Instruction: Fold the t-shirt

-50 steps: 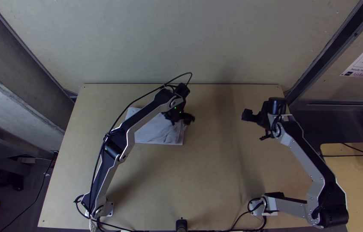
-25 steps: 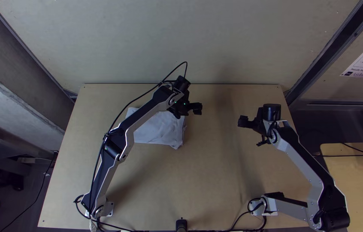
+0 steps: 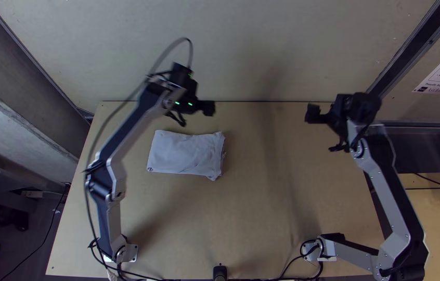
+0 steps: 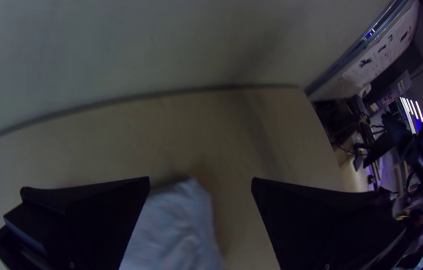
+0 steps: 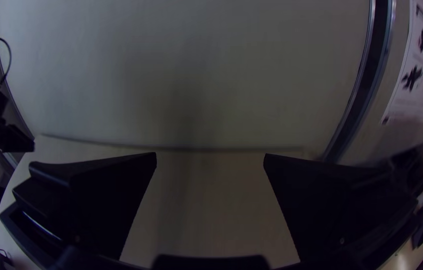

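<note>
**Your t-shirt [image 3: 184, 153] lies in a compact bundle, one corner [image 3: 213, 177] astray**

On the wooden table [image 3: 267, 224], the t-shirt rests flat, apart from your left gripper [image 4: 200, 179] and on its arm-base side; your right gripper [image 5: 210, 154] stands well apart, out toward the table's far right. Both grippers gape wide with nothing between their fingers. The cloth appears folded into a rough rectangle, which suggests the fold is largely made.

The main risk is a low sweep by your left gripper: its spread fingers could snag the top layer and reopen the fold. A pinch at the uneven end [image 3: 223, 156], the side facing your right gripper, might catch some layers and shear them off the rest. Pressing the bundle as it lies could set that stray corner outside the outline.

How many layers lie beneath, you cannot tell. The left wrist view cuts the cloth off at your left gripper's finger and the bottom edge, and the left arm [image 3: 134, 127] is blurred. A small dark mark [image 3: 150, 169] on the t-shirt is too small to make out.
</note>
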You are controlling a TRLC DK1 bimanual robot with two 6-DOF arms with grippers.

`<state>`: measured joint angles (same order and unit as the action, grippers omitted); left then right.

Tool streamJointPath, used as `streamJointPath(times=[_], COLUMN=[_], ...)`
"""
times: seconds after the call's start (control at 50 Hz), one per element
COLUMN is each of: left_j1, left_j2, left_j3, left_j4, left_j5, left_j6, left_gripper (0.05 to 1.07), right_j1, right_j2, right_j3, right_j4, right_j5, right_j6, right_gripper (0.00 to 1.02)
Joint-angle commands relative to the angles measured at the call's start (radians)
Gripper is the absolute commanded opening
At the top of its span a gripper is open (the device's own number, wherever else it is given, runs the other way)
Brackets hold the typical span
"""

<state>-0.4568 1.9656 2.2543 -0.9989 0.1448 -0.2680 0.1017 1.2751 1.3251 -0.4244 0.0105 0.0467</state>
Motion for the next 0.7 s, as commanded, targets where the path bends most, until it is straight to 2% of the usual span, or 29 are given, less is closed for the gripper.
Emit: streamJointPath(times=[0.0, 0.12, 0.24, 0.48, 0.68], left_j1=[0.067, 0.164, 0.262, 0.386, 0.489], left_j2=[-0.137, -0.241, -0.343, -0.556, -0.810], left_j3=[-0.048, -0.067, -0.078, -0.119, -0.400], left_j4=[-0.029, -0.029, -0.023, 0.000, 0.102], left_j5=[-0.042, -0.097, -0.105, -0.105, -0.088], left_j6=[0.125, 0.213, 0.263, 0.266, 0.237], left_gripper=[1.03, 1.03, 1.03, 1.03, 1.03], right_j1=[-0.017, -0.033, -0.036, -0.040, -0.037], right_j2=[-0.005, 0.001, -0.010, -0.134, -0.298], right_j3=[0.129, 0.247, 0.339, 0.353, 0.246], right_j4=[-0.010, -0.011, -0.010, 0.041, 0.059], right_j5=[0.003, 0.003, 0.003, 0.008, 0.016], right_j6=[-0.070, -0.090, -0.094, -0.097, -0.103], right_gripper=[0.98, 0.98, 0.98, 0.98, 0.98])
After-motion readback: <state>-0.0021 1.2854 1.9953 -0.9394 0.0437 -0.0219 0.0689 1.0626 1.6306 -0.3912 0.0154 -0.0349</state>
